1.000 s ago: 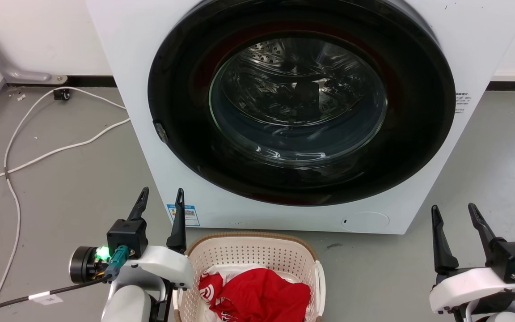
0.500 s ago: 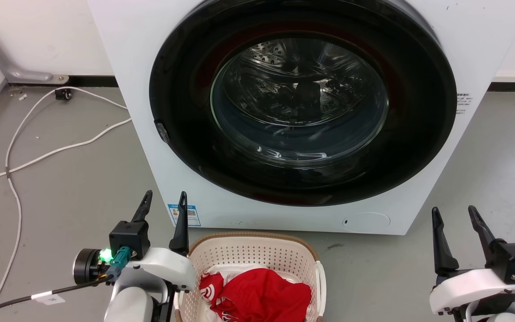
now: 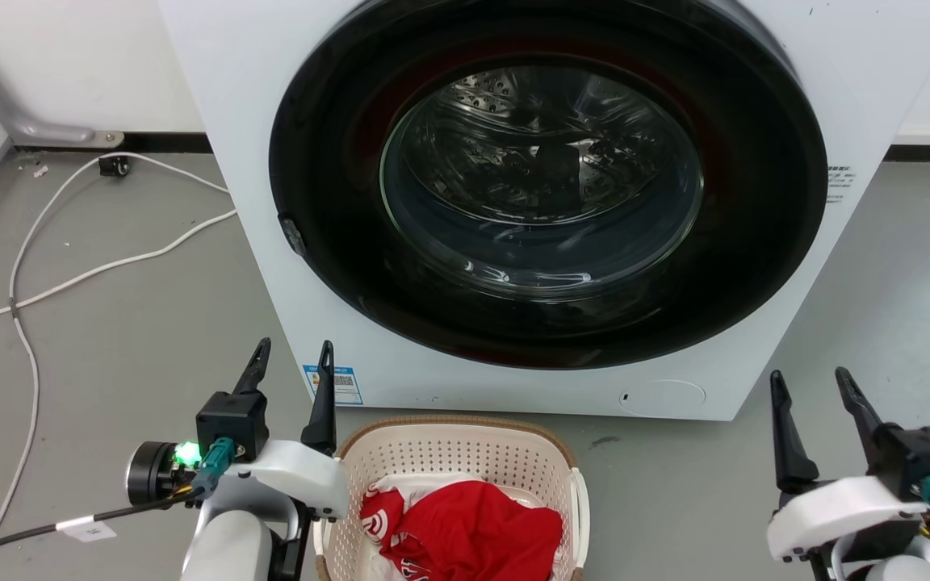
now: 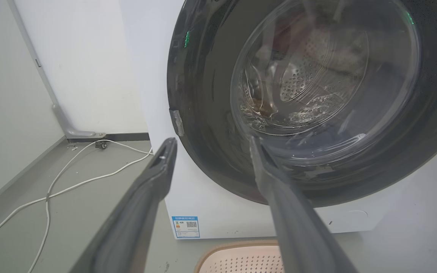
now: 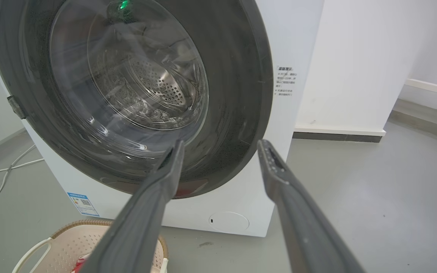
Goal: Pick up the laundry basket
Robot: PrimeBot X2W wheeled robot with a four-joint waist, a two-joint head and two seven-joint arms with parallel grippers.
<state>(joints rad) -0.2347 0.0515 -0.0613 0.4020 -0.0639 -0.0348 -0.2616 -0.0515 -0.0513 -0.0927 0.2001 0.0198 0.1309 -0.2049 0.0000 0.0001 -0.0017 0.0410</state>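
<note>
Because the washer (image 3: 223, 121) stands just behind the basket (image 3: 449, 460), any lift that swings forward could, I judge, knock the brown rim against the white front or the glass door (image 3: 546, 186). The basket sits on the floor (image 3: 110, 363) at the washer's foot, between the two arms. The left gripper (image 3: 294, 347) hangs just beside its left rim, and the right gripper (image 3: 808, 375) is well apart from it to the right. Both have their fingers spread and hold nothing, and both point at the washer rather than down at the basket. That uneven spacing is the main risk. If one side is taken first, the basket would likely tip and the red garment (image 3: 473, 532) could slide out. The white handle (image 3: 582, 516) looks thin and smooth, so long fingers may slip off it or pinch the flexible wall instead. The white cable (image 3: 110, 266) lies along the floor's left side, well clear of the basket, yet might snag the base if the robot shifts that way. The basket's near half is cut off at the bottom edge of the head view, and its left handle is hidden behind the left arm. I cannot tell how deep the basket is or what lies under the garment.
</note>
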